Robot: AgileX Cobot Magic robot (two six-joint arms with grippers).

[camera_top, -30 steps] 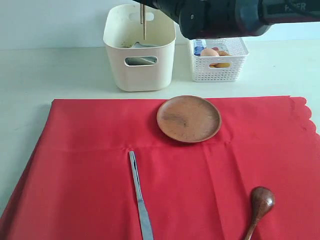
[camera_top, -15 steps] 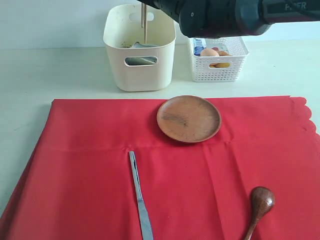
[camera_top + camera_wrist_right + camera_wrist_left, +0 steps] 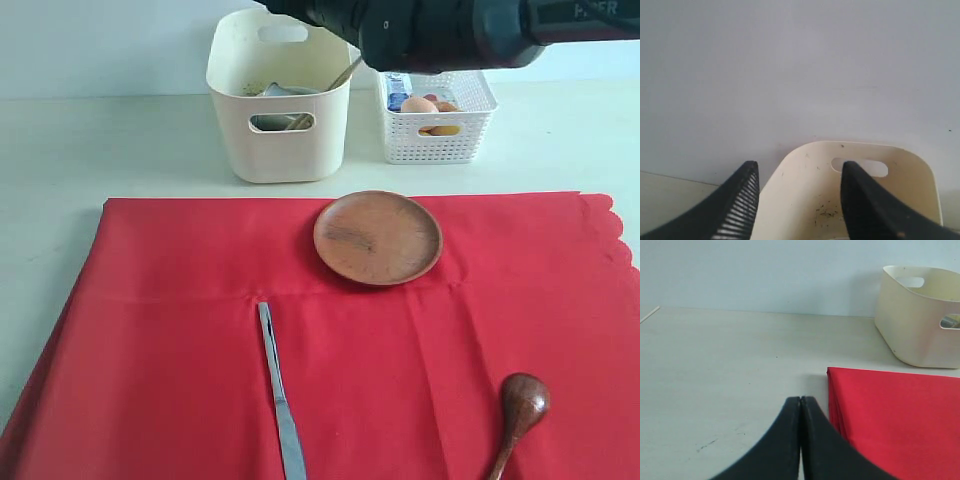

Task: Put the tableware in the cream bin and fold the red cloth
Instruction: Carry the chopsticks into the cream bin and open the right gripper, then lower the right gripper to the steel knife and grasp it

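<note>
While the right gripper (image 3: 800, 167) hangs wide open, empty, over the bin (image 3: 240, 150) at upper centre, the chopsticks (image 3: 340, 78) seemingly lean on its rim; a clip on retreat could flick them out.

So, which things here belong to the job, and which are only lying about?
Job: bin, cloth, plate, knife, spoon, chopstick leaning in the bin.
Lying about: basket, things in it.

Pale wall (image 3: 100, 40) behind off-white tabletop (image 3: 110, 145)
</note>
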